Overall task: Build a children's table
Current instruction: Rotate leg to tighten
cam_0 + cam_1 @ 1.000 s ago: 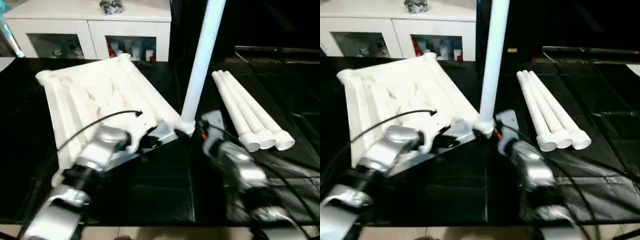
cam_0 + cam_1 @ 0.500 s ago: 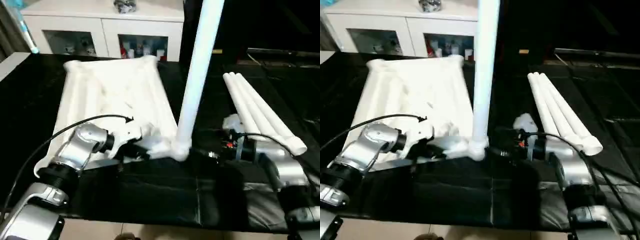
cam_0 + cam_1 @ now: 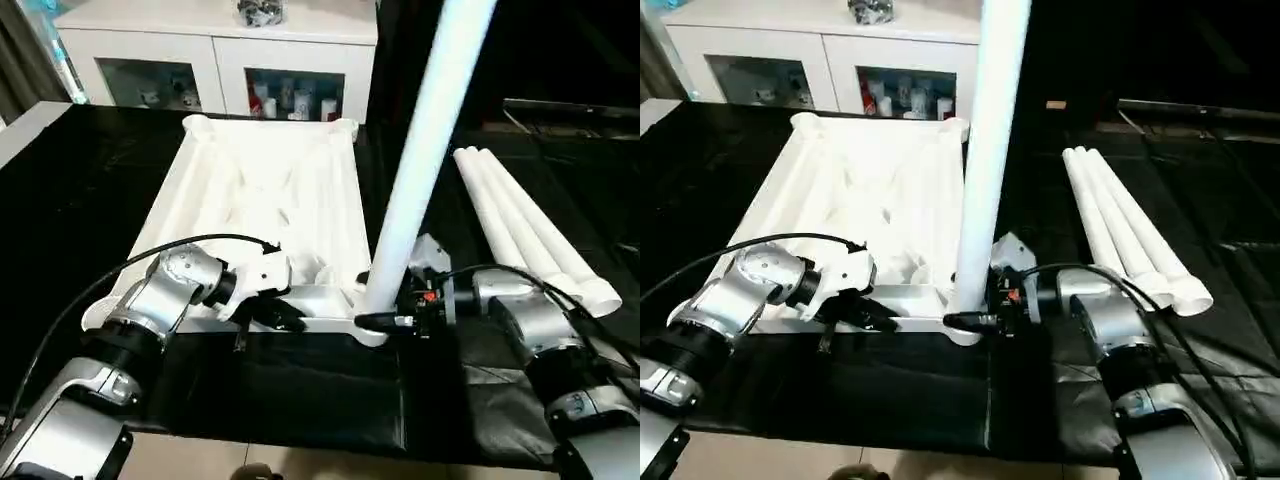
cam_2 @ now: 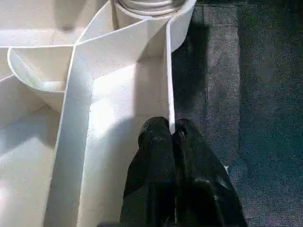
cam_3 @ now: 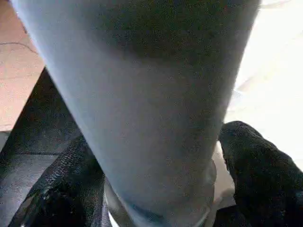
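A white plastic table top (image 3: 265,215) lies upside down on a black work surface (image 3: 300,390), its ribbed underside facing up and its rounded corner lobes jutting from each corner. 1 long, tapered round leg (image 3: 425,150), smooth and matte white, stands upright in the near corner socket on the robot's right side. 3 more legs (image 3: 530,225) of the same shape lie side by side on the black surface, well apart from the top on the robot's right, their flared ends toward the robot.

The left gripper (image 4: 174,137) is pinched tight on the thin upright wall of the top's near rim, its 2 black fingers (image 4: 154,151) pressed flat against either side of the plastic. The right gripper (image 3: 385,320) sits at the foot of the standing leg with its textured black fingers (image 5: 258,165) spread wide on either side of the leg's base; whether they press on it cannot be told.

Behind the work surface stands a white cabinet (image 3: 215,50) with 2 glass-fronted compartments, each holding small colourful items too blurred to identify. A dark, shiny object (image 3: 258,12) rests on the cabinet's top.
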{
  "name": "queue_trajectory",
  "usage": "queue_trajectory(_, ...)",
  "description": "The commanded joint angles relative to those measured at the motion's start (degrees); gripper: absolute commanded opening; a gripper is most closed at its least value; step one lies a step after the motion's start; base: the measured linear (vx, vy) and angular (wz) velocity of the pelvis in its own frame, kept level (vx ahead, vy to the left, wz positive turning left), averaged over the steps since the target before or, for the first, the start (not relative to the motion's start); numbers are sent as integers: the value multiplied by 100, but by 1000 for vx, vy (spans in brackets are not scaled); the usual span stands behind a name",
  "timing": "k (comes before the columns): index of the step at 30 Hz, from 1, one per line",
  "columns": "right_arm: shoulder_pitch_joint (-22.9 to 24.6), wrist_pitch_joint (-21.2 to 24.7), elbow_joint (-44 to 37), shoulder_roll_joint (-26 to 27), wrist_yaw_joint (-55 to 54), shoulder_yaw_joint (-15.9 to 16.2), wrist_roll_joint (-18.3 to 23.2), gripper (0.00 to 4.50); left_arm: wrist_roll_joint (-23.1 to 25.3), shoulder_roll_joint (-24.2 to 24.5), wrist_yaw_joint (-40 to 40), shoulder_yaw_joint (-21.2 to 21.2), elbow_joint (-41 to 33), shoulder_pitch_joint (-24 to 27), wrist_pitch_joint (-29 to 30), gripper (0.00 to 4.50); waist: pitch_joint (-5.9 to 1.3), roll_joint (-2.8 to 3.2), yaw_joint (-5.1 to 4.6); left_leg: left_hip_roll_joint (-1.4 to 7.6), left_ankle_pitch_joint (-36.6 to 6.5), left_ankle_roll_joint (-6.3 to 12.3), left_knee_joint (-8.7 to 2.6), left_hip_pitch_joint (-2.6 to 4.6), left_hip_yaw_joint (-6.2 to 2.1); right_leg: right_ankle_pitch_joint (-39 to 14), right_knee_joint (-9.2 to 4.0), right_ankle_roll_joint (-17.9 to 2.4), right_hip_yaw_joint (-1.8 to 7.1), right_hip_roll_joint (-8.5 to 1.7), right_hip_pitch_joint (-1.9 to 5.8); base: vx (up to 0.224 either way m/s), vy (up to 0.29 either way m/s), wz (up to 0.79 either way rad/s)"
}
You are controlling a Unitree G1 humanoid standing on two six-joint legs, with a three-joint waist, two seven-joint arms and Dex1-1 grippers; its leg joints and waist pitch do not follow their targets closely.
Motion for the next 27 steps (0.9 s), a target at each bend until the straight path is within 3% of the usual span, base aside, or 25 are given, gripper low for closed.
queue_trajectory(1,-67,-57,25,-19,102,69,-52,351,110,-15,-205,-202,-8,-59,-86,0,-403,-10,-31,463,-717,387,-352,81,-174,-888,-392,-1040,400,-674,271,0,0,0)
queue_trajectory(3,-63,-68,43,-19,117,77,-54,350,108,-8,-208,-202,-7,-51,-95,0,-407,-15,-28,463,-670,406,-349,78,-175,-818,-382,-1055,398,-676,273,0,0,0)
queue_trajectory(5,-49,-62,66,-12,128,83,-45,309,102,-1,-204,-192,-10,-30,-92,0,-406,-21,-27,462,-660,414,-346,79,-171,-804,-383,-1058,400,-676,270,0,0,0)
queue_trajectory(9,-36,-108,129,11,153,111,-69,281,109,-1,-198,-185,37,-24,-129,0,-401,-16,-25,461,-692,400,-349,80,-172,-941,-399,-1020,399,-678,267,0,0,0)
queue_trajectory(20,151,-71,-42,91,138,187,-46,269,84,-23,-146,-146,72,4,-88,0,-409,22,-27,463,-735,374,-347,87,-177,-777,-387,-1081,396,-668,270,0,0,0)
queue_trajectory(22,298,71,-178,144,32,150,23,268,13,-123,31,-39,113,-10,127,0,-413,55,-25,466,-750,362,-345,91,-181,-763,-385,-1092,398,-670,267,0,0,0)
queue_trajectory(25,485,440,-357,314,-456,-27,148,268,-118,-380,535,214,163,-114,625,0,-396,45,-15,481,-842,318,-363,105,-185,-832,-402,-1124,399,-674,263,0,0,0)
queue_trajectory(27,635,795,-436,653,-1418,-242,136,268,-400,-856,1408,667,123,-301,1318,0,-345,40,-39,479,-1183,163,-398,154,-179,-1515,-493,-1006,409,-687,236,0,0,0)
